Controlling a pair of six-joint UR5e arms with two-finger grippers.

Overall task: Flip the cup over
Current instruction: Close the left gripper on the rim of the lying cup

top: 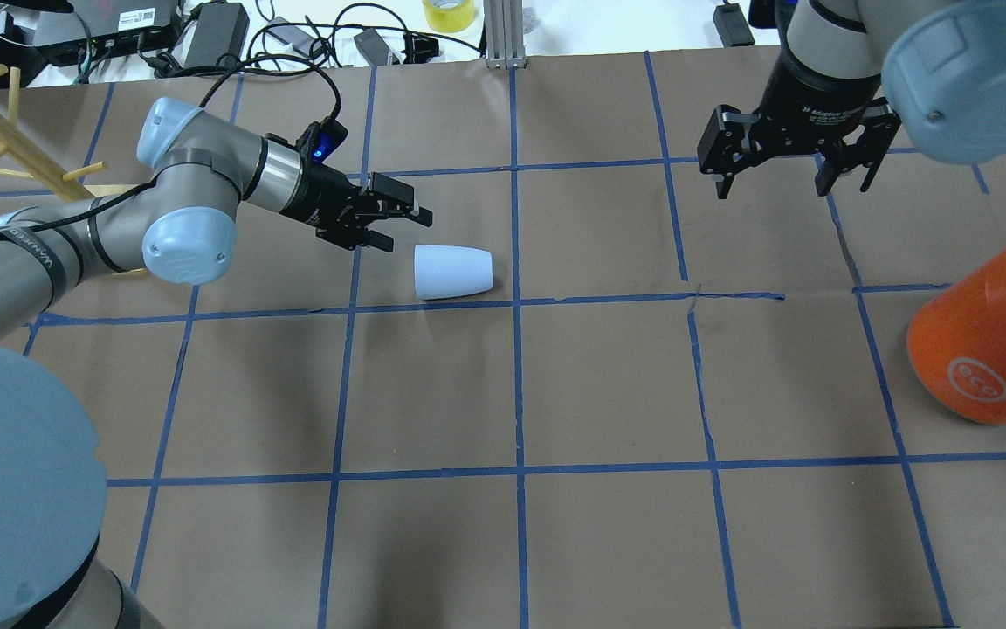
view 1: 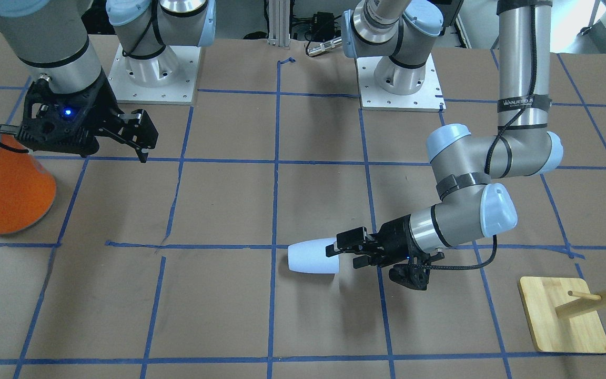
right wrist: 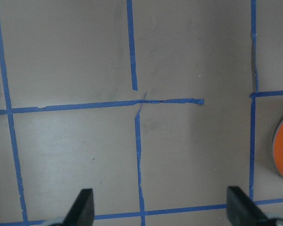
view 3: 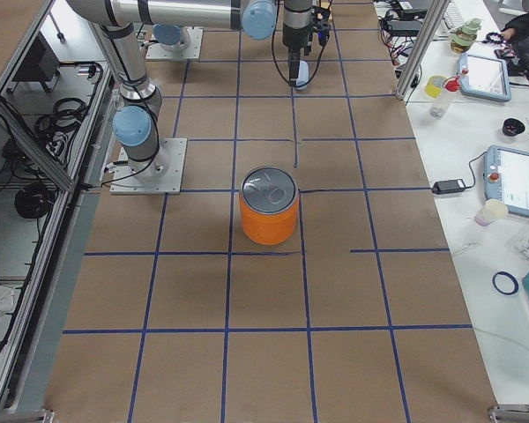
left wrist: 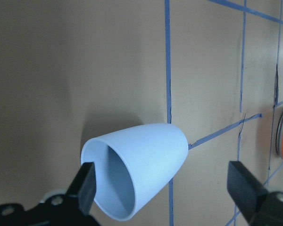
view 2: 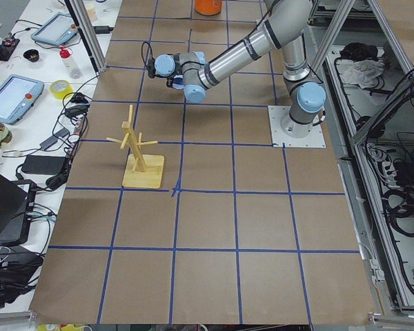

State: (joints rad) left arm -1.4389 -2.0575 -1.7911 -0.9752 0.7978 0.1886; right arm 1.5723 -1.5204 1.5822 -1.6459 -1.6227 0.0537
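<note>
We see the cup (top: 453, 272) on its side on the table (top: 608, 393), left of centre in the overhead view, mouth toward 9 o'clock and base toward 3. The left gripper (top: 404, 229) is just at the cup's 10 o'clock, fingers spread, pinching nothing. We can't tell if it touches the rim. The right gripper (top: 775, 185) hangs at the cup's 2 o'clock, spread wide. The orange can (top: 974, 349) stands well apart at 3 o'clock.

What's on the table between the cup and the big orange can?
Nothing stands there. In the overhead view, only bare brown table with blue tape lines runs from the cup to the can.
</note>
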